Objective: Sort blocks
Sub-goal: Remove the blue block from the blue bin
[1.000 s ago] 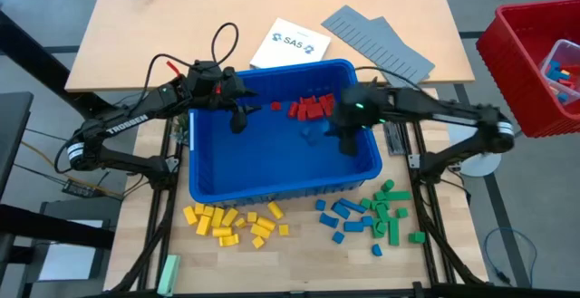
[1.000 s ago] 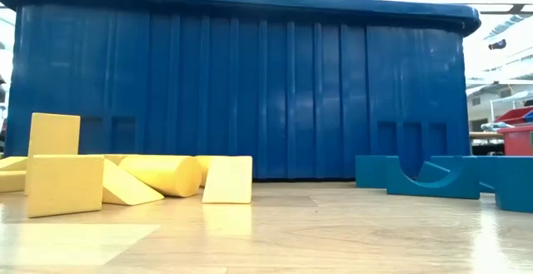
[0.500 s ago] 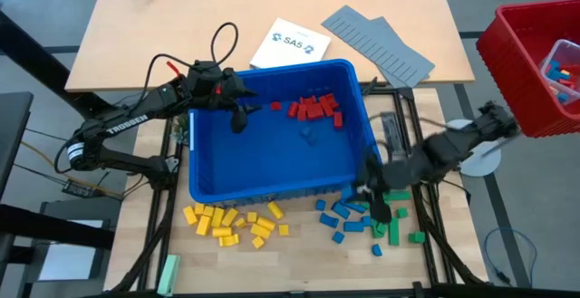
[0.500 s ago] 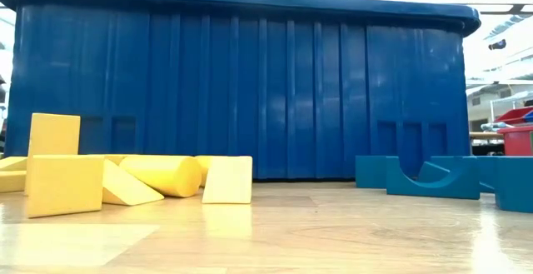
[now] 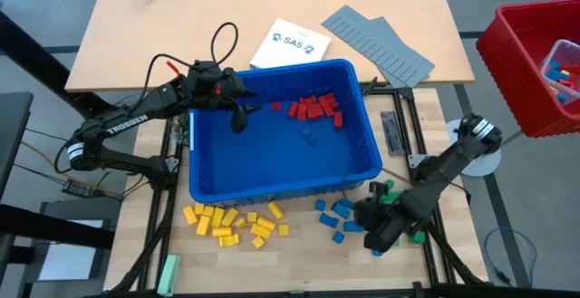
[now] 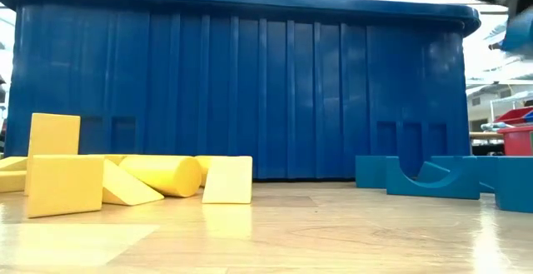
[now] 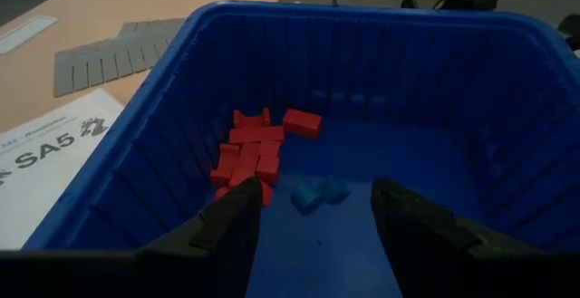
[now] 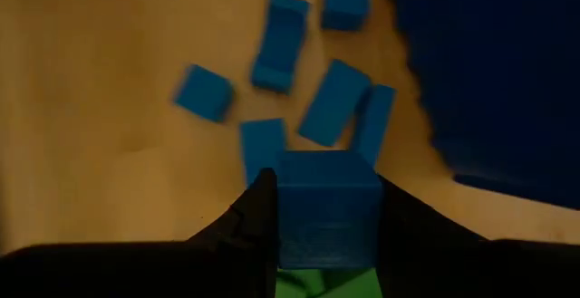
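Observation:
The blue bin (image 5: 272, 185) holds a cluster of red blocks (image 5: 313, 108) and two blue blocks (image 7: 317, 192) on its floor. My left gripper (image 5: 238, 117) hangs open over the bin's far left part, its fingers (image 7: 231, 225) empty. My right gripper (image 5: 374, 235) is outside the bin at the near right, above the blue pile (image 5: 340, 216) and beside the green pile (image 5: 396, 209), shut on a blue block (image 8: 326, 212). A yellow pile (image 5: 231, 223) lies on the table at the near left. My right gripper pinches the blue block by two opposite sides (image 8: 283, 216) between its two fingers. The fingers point steeply down from above. The block is lifted clear, above the loose blue blocks (image 8: 335, 99) on the table.
A red crate (image 5: 521, 62) with more blocks stands at the far right. Grey ridged panels (image 5: 381, 40) and a printed sheet (image 5: 288, 43) lie beyond the bin. A pale green bar (image 5: 169, 271) lies near the front left edge. Bare wood shows between the yellow and blue piles.
My right gripper has swung out of the bin, over its right wall, toward the table's near edge and down, carrying the blue block to above the blue pile. It has turned and tipped more steeply downward on the way.

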Robot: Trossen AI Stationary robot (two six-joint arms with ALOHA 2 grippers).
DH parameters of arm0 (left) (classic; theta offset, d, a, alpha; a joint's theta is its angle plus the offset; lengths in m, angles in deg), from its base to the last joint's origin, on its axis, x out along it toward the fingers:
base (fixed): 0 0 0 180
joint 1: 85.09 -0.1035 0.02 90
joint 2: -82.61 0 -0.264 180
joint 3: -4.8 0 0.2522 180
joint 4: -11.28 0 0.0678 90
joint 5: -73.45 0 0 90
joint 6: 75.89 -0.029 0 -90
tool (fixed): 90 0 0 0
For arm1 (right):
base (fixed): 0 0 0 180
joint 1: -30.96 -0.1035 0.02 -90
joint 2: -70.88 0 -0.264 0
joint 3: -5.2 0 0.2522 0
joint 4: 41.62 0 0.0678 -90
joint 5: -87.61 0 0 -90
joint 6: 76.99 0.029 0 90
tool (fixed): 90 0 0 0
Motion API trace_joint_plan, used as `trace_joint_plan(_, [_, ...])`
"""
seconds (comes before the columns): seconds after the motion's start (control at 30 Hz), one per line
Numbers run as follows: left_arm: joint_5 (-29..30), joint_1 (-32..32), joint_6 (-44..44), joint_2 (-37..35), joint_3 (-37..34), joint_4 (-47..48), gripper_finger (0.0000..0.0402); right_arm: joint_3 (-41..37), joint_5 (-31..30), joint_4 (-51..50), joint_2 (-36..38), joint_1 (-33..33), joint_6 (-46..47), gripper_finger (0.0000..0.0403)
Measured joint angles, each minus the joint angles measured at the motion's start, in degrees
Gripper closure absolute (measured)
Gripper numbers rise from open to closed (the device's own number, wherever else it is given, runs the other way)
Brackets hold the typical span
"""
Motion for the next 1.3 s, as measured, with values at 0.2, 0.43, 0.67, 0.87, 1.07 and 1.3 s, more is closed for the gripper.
trace_joint_plan(0.2, [0.0, 0.0, 0.0, 0.0, 0.0, -0.5, 0.0183, -2.3, -3.9, 0.4, -5.5, -0.1, 0.7, 0.0282])
trace_joint_plan(0.43, [0.0, 0.0, 0.0, 0.0, 0.0, -0.4, 0.0183, -2.3, -5.4, 1.0, -9.4, 0.6, -0.2, 0.0250])
trace_joint_plan(0.67, [0.0, 0.0, 0.0, 0.0, 0.0, 0.0, 0.0183, -2.3, -5.6, 1.2, -8.6, 1.3, -0.2, 0.0224])
trace_joint_plan(0.87, [0.0, 0.0, -0.1, 0.0, 0.0, 0.1, 0.0183, -1.7, -5.6, 0.5, -3.4, 0.6, -0.4, 0.0196])
trace_joint_plan(1.07, [0.0, 0.0, -0.1, 0.0, 0.0, 0.1, 0.0183, 4.2, -10.7, 2.1, 4.5, -0.8, -9.3, 0.0172])
trace_joint_plan(1.3, [0.0, 0.0, -0.1, 0.0, 0.0, 0.0, 0.0183, 11.3, -27.6, 3.5, 9.8, 3.2, -24.3, 0.0138])
